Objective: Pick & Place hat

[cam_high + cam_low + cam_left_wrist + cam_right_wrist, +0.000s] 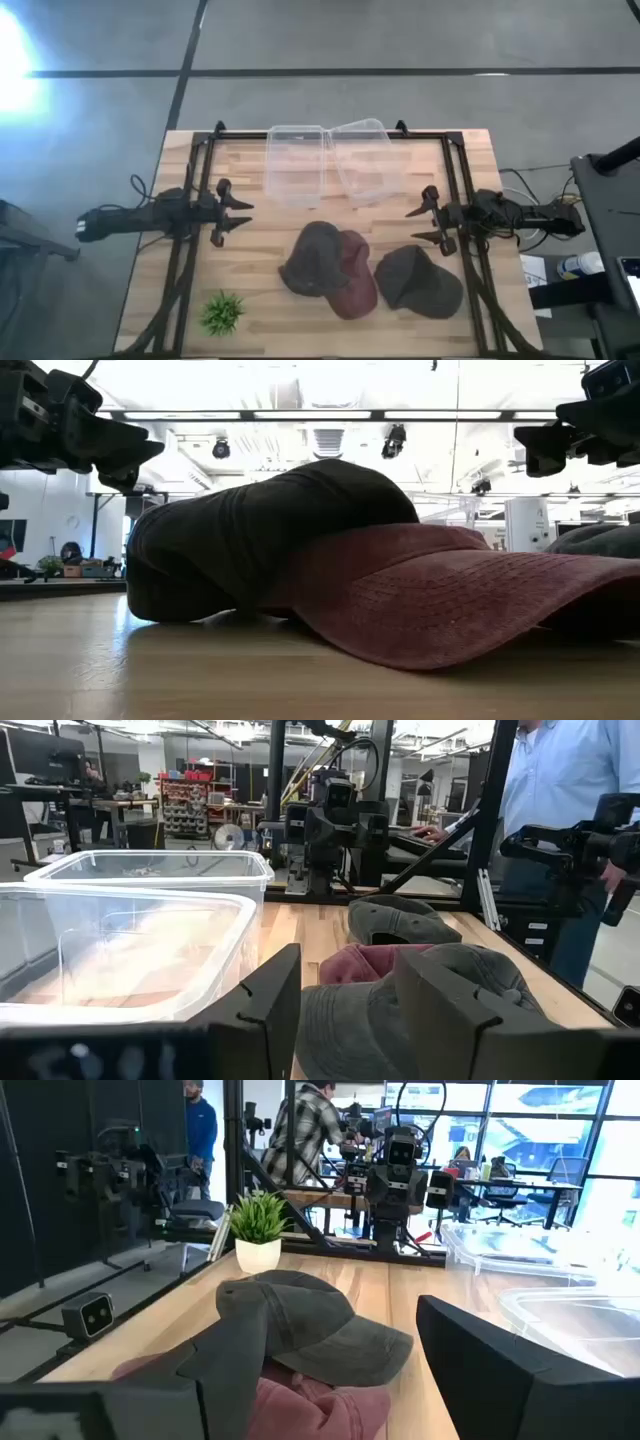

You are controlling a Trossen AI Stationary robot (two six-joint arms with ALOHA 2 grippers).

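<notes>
Three caps lie on the wooden table: a dark grey-brown cap [314, 258], a maroon cap [355, 280] partly under it, and a dark grey cap [418, 280] to the right. The grey-brown cap rests partly on the maroon one [430, 590]. My left gripper [238, 213] is open, hovering left of the caps. My right gripper [422, 224] is open, hovering above the right cap's far side. Both are empty.
Two clear plastic bins [296, 160] [364, 158] stand side by side at the table's far edge. A small green plant [222, 312] stands near the front left. Dark frame rails [185, 260] run along both sides. People show in the room beyond.
</notes>
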